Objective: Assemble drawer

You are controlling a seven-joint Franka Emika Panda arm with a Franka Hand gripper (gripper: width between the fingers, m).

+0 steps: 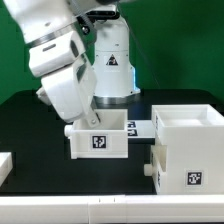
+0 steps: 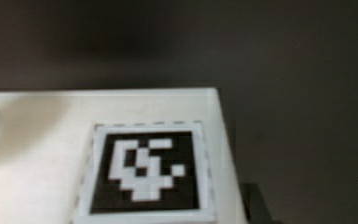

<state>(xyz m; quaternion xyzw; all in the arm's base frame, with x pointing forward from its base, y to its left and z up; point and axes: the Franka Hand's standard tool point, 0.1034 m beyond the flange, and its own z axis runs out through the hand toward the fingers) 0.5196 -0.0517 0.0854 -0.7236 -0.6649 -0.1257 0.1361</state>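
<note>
Fingers [image 1: 88, 120] down in small tray [image 1: 97, 139] — closed, most likely holding its wall. Tray-moving step, likely; housing [image 1: 187, 150] beside fingers — next: align tray with opening.

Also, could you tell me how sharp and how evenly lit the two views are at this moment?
Exterior view: fairly sharp and evenly lit; the tag on the tray is readable, and the housing is bright white against the dark table. Wrist view: fairly sharp; the tray's tag has clear edges, and the upper part is dark.
</note>
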